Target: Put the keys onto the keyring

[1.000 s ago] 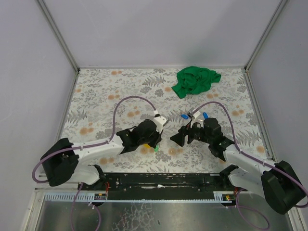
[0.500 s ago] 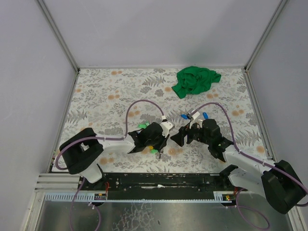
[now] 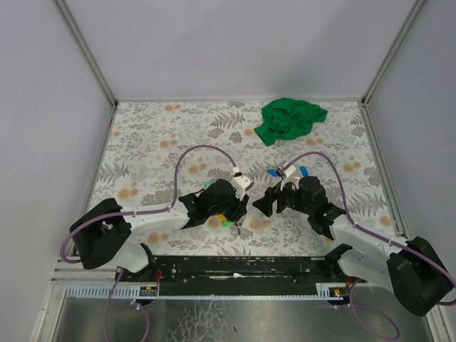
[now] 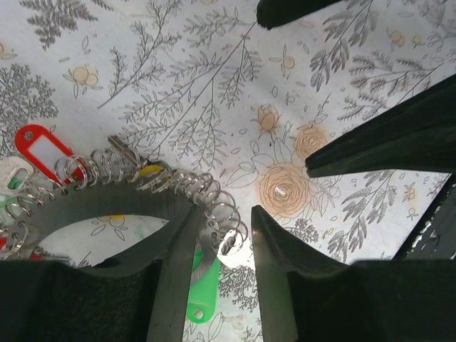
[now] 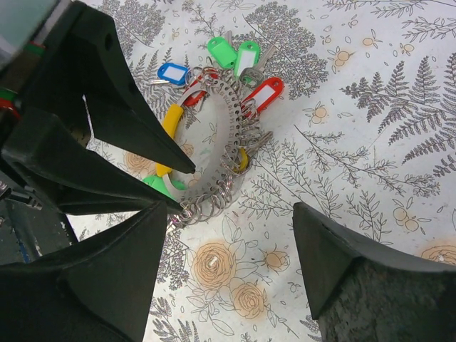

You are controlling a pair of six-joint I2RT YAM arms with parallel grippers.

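The keyring (image 5: pixel 229 121) is a curved silvery wire packed with small rings, lying on the floral table between the two arms. Keys hang from it: blue (image 5: pixel 172 72), green (image 5: pixel 221 51), red (image 5: pixel 263 92) and yellow (image 5: pixel 171 121). My left gripper (image 4: pixel 224 242) is low over one end of the keyring (image 4: pixel 214 206), its jaws parted. The coil's end and a green key (image 4: pixel 198 285) sit in the gap, by the left finger (image 4: pixel 174 285). My right gripper (image 5: pixel 231 242) is wide open just beside that same end, holding nothing. In the top view the two grippers (image 3: pixel 231 210) (image 3: pixel 267 201) nearly meet.
A crumpled green cloth (image 3: pixel 291 119) lies at the back right of the table. Grey walls close in the floral table (image 3: pixel 142 142) on three sides. Purple cables arch over both arms.
My left gripper's jaws have parted from shut, and the left arm has shifted sideways and back near the keyring. The right gripper has barely moved.
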